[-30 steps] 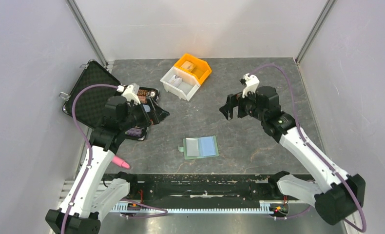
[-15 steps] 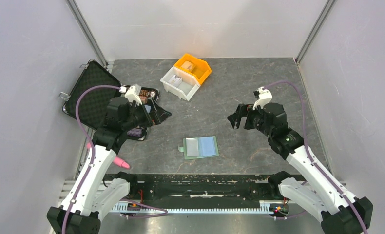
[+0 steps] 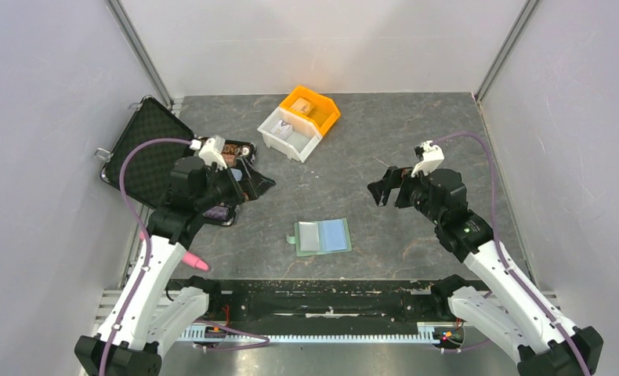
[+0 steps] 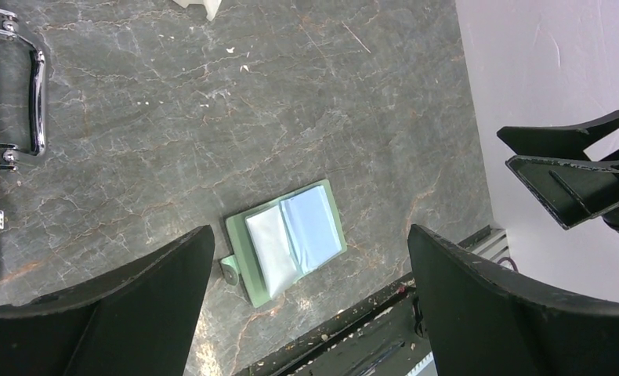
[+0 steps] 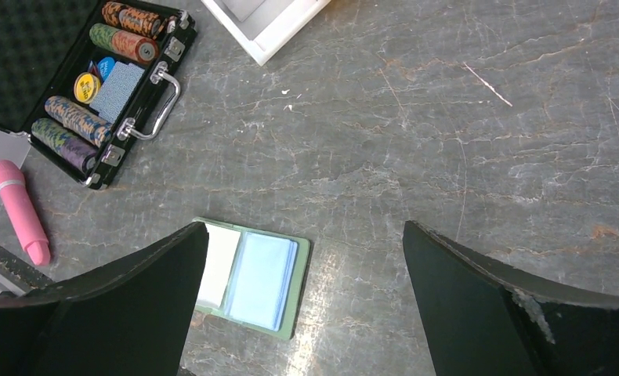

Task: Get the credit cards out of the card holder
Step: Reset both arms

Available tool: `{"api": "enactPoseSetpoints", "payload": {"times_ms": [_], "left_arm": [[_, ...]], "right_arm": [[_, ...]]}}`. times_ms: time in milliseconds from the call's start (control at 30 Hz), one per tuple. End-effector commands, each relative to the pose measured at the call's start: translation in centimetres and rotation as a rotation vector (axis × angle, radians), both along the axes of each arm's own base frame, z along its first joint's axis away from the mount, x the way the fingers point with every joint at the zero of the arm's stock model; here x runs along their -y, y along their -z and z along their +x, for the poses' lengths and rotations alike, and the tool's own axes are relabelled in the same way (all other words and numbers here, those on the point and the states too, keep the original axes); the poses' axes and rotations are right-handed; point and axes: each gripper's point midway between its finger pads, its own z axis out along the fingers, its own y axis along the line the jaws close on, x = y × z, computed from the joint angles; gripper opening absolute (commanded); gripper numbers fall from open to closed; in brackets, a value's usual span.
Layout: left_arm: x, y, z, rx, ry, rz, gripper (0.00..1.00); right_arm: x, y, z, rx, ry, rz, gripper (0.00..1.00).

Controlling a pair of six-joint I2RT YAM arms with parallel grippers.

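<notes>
1. the card holder [image 3: 322, 236] lies open and flat on the counter [image 3: 416, 141], near 6 o'clock, with the credit cards [image 3: 335, 234] in its clear pockets.
2. the left pincer [image 3: 258, 178] at its 10 o'clock and the right pincer [image 3: 381, 188] at its 2 o'clock are both spread wide and empty.
3. the holder is likely light and floppy, the cards thin, stiff and slick: pin one panel and pinch a card's exposed edge.

The right hand [image 5: 303, 229] is hanging over the grey tabletop [image 5: 463, 133], its two dark fingers [image 5: 494, 313] standing wide apart and gripping nothing. Between them the card holder [image 5: 300, 274] is lying open and flat, with a blue card [image 5: 263, 280] showing in its right pocket. At the upper left a black case [image 5: 151, 72] is sitting open, holding rows of poker chips [image 5: 71, 117]. A pink stick [image 5: 20, 207] is lying just beside it. A white bin [image 5: 263, 27] is poking in at the top.
</notes>
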Motion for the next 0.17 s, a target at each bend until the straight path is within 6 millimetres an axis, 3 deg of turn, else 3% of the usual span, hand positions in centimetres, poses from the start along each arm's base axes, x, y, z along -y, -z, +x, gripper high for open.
{"api": "enactPoseSetpoints", "payload": {"times_ms": [0, 133], "left_arm": [[0.39, -1.35, 0.09, 0.031, -0.002, -0.047, 1.00], [0.29, -1.57, 0.20, 0.037, -0.008, -0.045, 1.00]], "right_arm": [[-0.08, -1.69, 0.23, 0.078, -0.005, 0.020, 0.98], [-0.04, -1.92, 0.34, 0.081, 0.001, 0.022, 0.98]]}}
